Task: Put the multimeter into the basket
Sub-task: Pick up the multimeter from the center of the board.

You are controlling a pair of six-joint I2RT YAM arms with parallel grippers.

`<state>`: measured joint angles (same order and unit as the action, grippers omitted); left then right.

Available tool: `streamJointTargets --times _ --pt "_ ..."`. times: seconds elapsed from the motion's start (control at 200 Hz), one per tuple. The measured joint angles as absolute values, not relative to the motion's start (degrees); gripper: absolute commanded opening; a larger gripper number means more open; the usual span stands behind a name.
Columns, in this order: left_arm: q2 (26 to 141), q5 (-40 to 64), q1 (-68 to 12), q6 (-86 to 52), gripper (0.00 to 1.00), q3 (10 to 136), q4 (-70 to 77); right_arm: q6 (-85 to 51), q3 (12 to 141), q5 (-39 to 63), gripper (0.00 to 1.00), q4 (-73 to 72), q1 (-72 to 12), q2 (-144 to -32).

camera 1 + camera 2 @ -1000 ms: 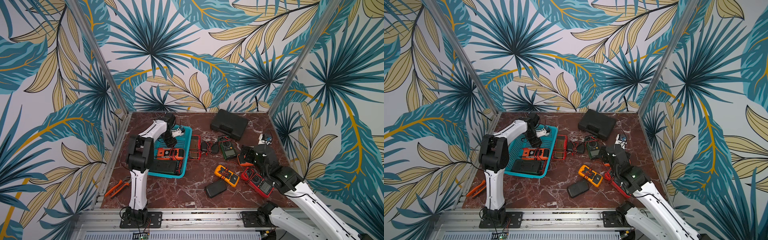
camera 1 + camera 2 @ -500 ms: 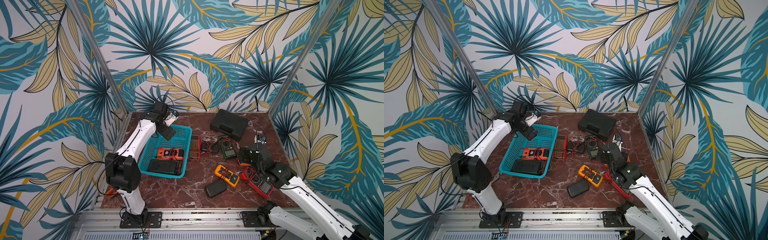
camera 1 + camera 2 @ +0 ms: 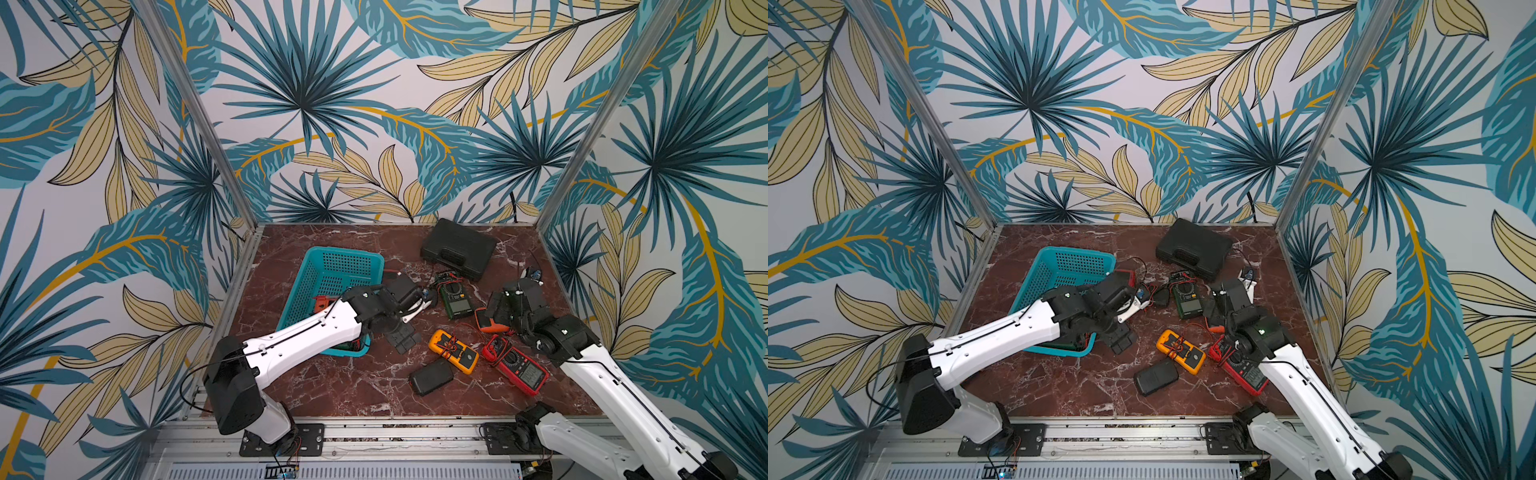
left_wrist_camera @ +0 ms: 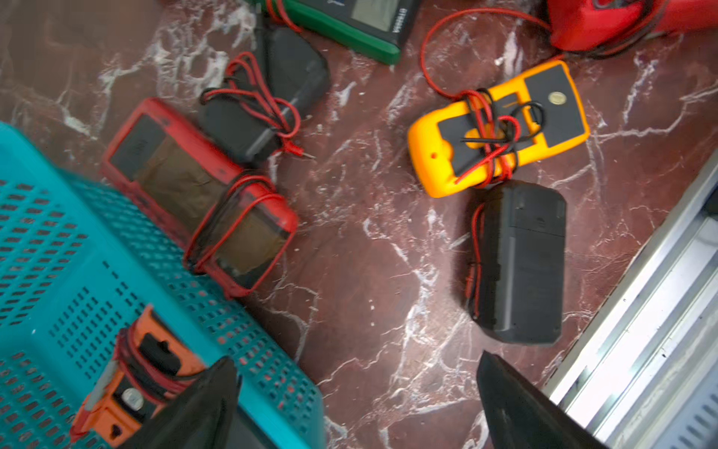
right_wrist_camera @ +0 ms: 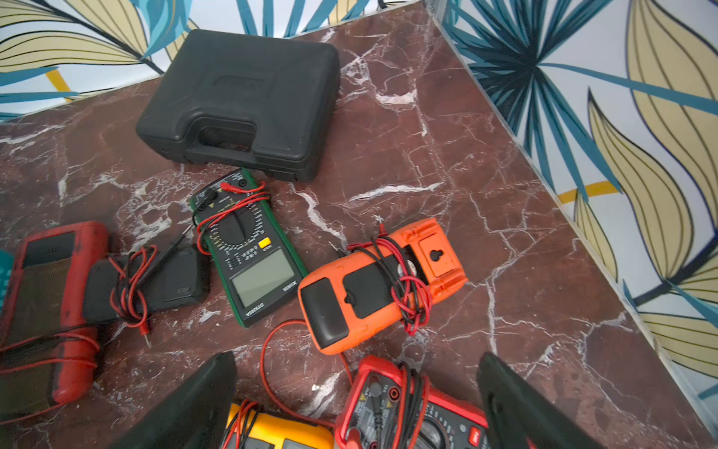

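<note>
Red-brown marble tabletop [image 3: 357,386] w/ a teal mesh basket [image 3: 347,270] on it, so all positions below are rel. to the basket. Left arm [image 3: 307,332] lies across the basket's near end. Its jaws are wide apart w/ nothing between them, hanging at the basket's near right corner. In the left wrist view one jaw is over the basket's edge, the other over bare marble. Right arm [image 3: 615,390] is well right of the basket, jaws also spread and empty, above the loose meters. Black hard case [image 3: 459,247] sits right of the basket and further back, apart from it. Multimeters: one orange meter [image 4: 136,388] in the basket, leads wrapped round it, and a dark one partly hidden at the near end. The arm covers only the near part of the basket floor, the far part is empty. Red meter w/ a brownish face [image 4: 194,194] lies right up against the basket's outer right wall. Further right, none touching the basket: red meter w/ display [image 3: 517,368], green meter [image 3: 457,297], yellow meter [image 3: 453,351], face-down orange meter [image 5: 382,285], flat black meter [image 3: 430,376], plus a small black unit [image 4: 268,93] near the basket's right side.
</note>
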<state>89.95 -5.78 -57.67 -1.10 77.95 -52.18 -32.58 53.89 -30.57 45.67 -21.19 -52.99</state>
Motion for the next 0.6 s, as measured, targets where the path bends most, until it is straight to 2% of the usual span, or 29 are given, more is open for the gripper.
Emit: streamJointTargets --times 0.265,0.601 --pt "100.1 -9.5 -71.6 -7.4 1.0 79.9 -51.1 -32.6 53.8 -28.2 1.0 48.8 -15.5 -50.2" --pt "109.9 -11.6 -72.7 -8.6 1.0 83.6 -50.9 -32.6 52.5 -26.4 0.99 49.6 -15.4 -48.1"
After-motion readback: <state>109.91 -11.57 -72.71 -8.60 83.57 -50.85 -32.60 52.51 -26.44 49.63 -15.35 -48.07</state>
